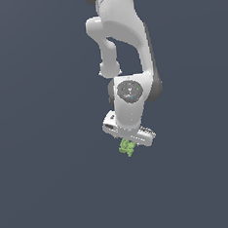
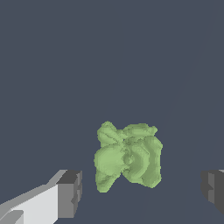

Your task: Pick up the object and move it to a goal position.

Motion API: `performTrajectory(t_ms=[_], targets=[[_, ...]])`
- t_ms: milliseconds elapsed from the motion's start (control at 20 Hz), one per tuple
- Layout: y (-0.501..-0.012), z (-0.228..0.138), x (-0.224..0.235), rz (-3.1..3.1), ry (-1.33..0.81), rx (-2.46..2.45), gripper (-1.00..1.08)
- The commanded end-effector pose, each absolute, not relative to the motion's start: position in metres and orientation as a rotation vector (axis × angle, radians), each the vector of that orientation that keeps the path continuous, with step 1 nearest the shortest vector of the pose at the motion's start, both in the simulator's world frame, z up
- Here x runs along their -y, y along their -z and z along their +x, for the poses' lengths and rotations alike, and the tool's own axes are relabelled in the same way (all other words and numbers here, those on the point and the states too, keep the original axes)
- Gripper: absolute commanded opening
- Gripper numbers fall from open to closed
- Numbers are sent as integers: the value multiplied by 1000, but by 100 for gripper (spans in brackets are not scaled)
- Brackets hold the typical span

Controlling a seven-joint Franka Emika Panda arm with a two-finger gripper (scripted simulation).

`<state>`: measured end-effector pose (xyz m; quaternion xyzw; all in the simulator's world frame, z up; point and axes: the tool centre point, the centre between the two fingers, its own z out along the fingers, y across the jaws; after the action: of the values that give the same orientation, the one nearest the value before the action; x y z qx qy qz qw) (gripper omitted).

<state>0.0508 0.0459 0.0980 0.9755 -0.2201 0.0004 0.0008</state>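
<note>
The gripper (image 1: 128,145) hangs right over the light-green lumpy object (image 1: 126,147), jaws spread wide, one dark pad (image 2: 70,192) on each side with open gaps, so nothing is pinched. The object sits on the dark surface (image 1: 44,190), still beyond the fingertips and nearer the left one in the wrist view, not yet ready, I'd judge, for a straight close.

A plain, flat, dark slate-grey surface (image 1: 44,190) fills both views under even light.

Object (image 2: 127,156) light green; claw (image 2: 140,192) white, dark grey pads (image 2: 70,194); background plain slate blue-grey.
</note>
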Motion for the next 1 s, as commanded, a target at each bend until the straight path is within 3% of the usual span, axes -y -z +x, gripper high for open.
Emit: performTrajectory(t_ms=[0,450,950], targets=[[-94,53,-48,3056,-1,728,100],[-88,53,-50,3052,1,745,100],[-44,52,-49,3050,0,752,100]])
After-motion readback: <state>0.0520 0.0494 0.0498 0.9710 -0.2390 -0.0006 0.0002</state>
